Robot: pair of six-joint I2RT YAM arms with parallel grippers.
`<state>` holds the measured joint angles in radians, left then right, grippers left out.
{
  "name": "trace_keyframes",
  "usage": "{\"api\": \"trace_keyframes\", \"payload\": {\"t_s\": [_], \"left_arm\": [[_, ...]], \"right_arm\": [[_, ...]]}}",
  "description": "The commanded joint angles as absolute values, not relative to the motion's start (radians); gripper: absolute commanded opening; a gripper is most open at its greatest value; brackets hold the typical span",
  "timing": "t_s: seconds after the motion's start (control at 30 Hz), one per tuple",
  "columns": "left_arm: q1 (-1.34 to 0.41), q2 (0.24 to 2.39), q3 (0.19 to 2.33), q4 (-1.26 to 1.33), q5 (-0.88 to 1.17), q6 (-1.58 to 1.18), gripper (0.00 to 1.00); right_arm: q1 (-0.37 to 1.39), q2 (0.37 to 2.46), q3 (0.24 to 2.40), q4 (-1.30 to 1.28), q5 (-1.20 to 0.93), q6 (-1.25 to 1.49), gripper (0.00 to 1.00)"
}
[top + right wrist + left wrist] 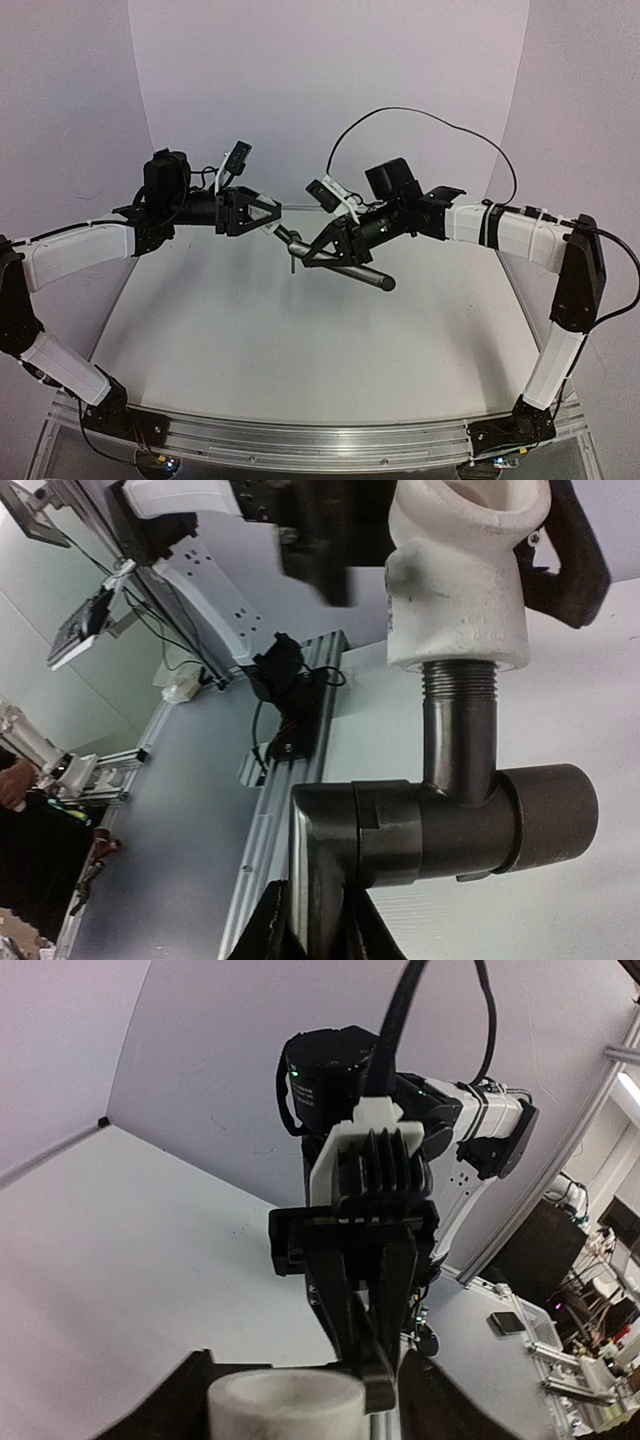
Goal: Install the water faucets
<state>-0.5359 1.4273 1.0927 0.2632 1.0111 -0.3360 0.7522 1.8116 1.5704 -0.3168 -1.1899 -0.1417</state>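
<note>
From above, the right hand (312, 255) is clamped on the black faucet (365, 274) above the desk (300, 340), with the left hand (277, 220) just left of the faucet; the left wrist view shows the white fitting (285, 1405) between the left hand's jaws, though I cannot tell whether they are clamped; the right wrist view shows that fitting on the faucet's threaded stem.

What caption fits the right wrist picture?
White fitting sits on the black faucet's threaded stem, right gripper shut on the faucet.
</note>
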Motion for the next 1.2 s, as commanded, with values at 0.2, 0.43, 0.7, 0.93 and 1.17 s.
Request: {"api": "trace_keyframes", "payload": {"t_s": [0.2,0.43,0.7,0.93,1.17], "left_arm": [[-0.551,1.318,1.125,0.144,0.865,-0.404,1.00],[-0.490,1.319,1.085,0.062,0.673,-0.581,0.98],[-0.454,1.463,1.072,0.252,0.784,-1.015,0.89],[-0.456,1.534,1.151,-0.036,0.692,-1.108,0.90],[-0.499,1.630,1.201,-0.020,0.784,-1.186,0.88]], "right_arm": [[0.782,1.716,1.471,-0.237,-0.661,-0.344,0.00],[0.789,1.706,1.455,-0.259,-0.383,-0.489,0.00],[0.906,1.711,1.415,-0.203,0.071,-0.751,0.00],[0.959,1.723,1.381,-0.101,0.222,-0.883,0.00],[0.981,1.746,1.400,-0.059,0.269,-0.942,0.00]]}}
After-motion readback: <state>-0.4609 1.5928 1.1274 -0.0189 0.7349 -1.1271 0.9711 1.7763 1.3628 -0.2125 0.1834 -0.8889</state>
